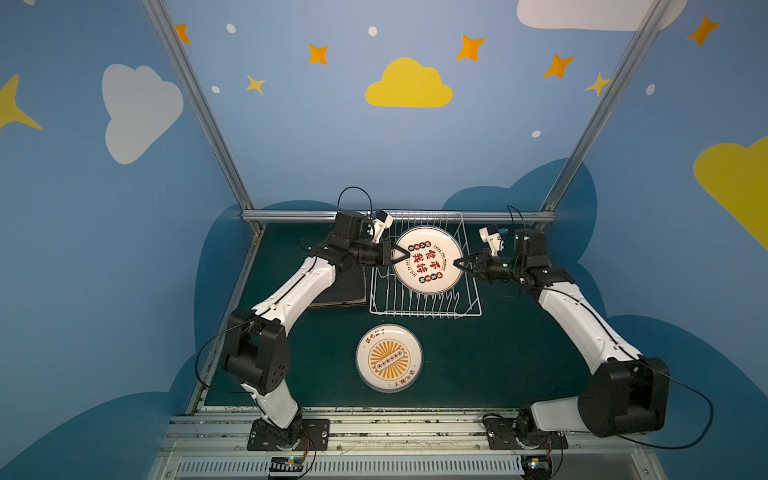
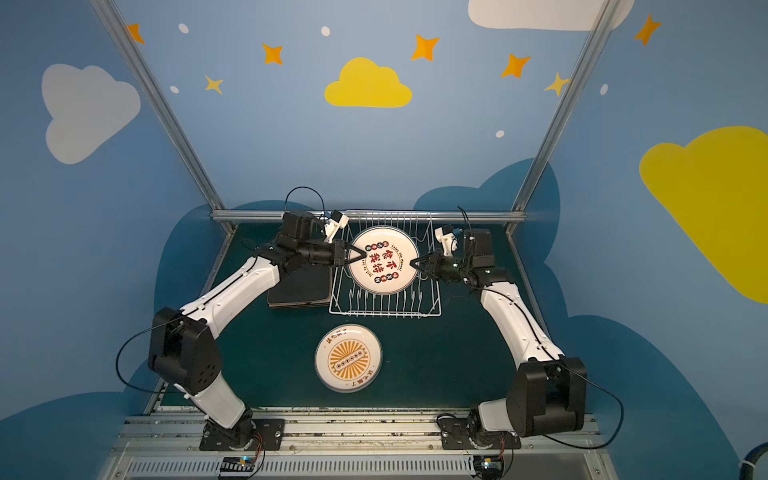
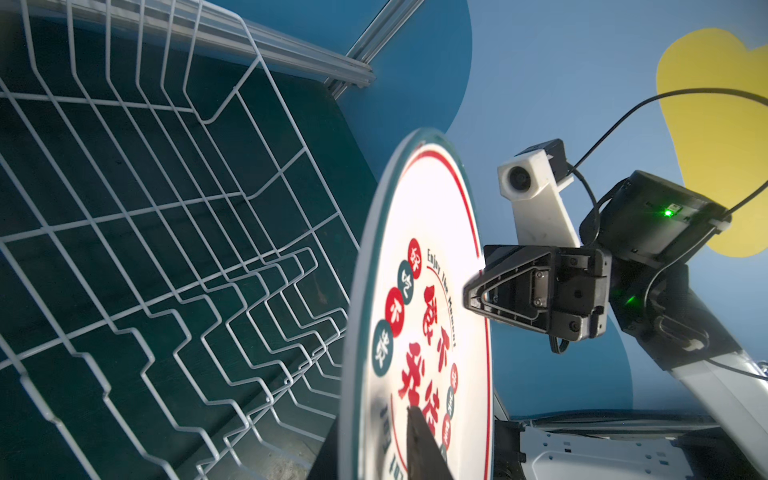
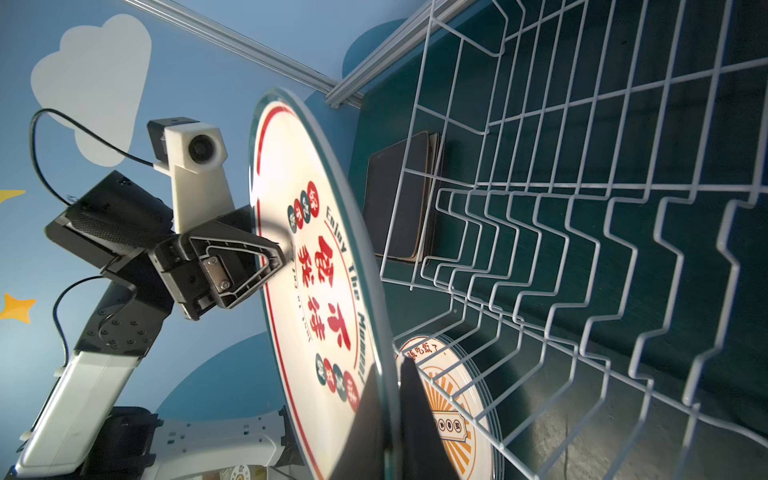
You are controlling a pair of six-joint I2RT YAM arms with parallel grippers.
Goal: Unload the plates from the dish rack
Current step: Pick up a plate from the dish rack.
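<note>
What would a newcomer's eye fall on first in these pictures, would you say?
The red-printed plate, gripped at opposite rims by the left gripper and right gripper, over the dish rack. Next, the orange-printed plate lying on the green table in front of the rack.

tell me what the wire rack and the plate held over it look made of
dish rack: probably steel wire with a smooth white coating, going by the thin bent rods in a grid. red-print plate: glossy ceramic or melamine, going by the bright glare on its face.
</note>
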